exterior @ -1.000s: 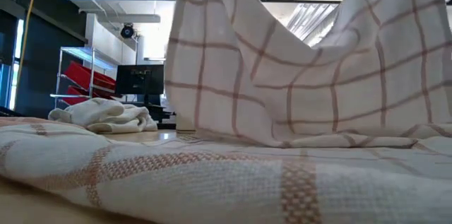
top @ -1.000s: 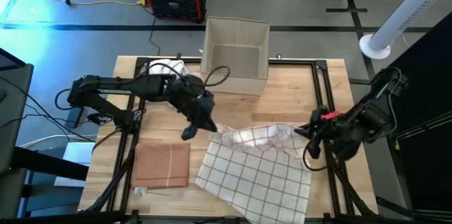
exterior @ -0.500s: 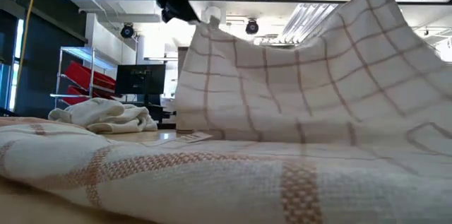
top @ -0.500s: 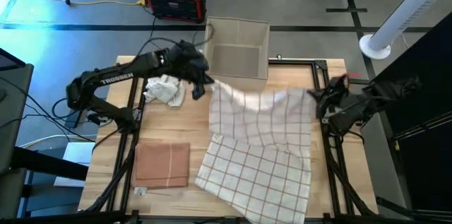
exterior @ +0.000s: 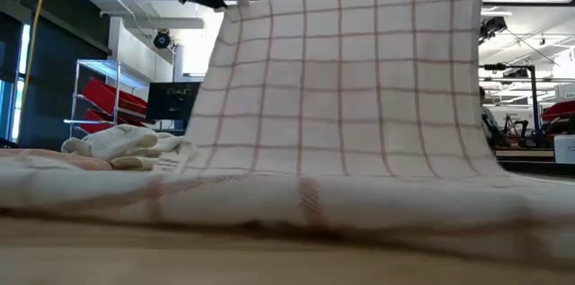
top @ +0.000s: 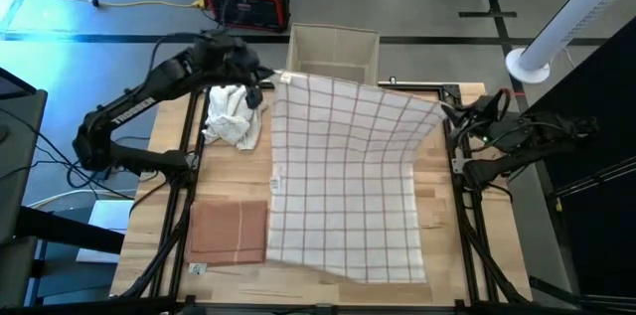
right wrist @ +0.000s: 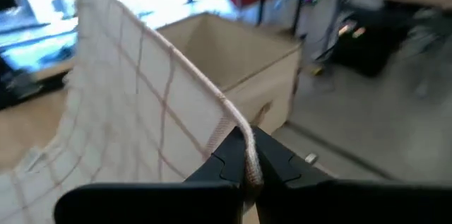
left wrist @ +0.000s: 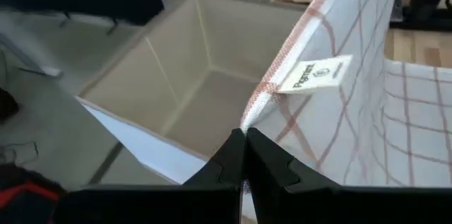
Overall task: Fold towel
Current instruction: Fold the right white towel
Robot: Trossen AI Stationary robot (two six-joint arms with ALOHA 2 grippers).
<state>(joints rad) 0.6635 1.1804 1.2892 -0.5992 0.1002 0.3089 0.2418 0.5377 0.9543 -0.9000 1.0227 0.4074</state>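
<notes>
Holding the towel (top: 348, 176) up by its two far corners, my left jaws (top: 266, 80) and right jaws (top: 446, 106) each pinch one, while its near half lies flat on the worktop (top: 442, 245).

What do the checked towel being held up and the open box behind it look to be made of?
White towel with thin reddish checks: likely woven cotton, matte; it drapes softly and carries a sewn label. Open beige box: probably fabric-covered board or cardboard, given its flat, stiff walls and dull finish.
</notes>
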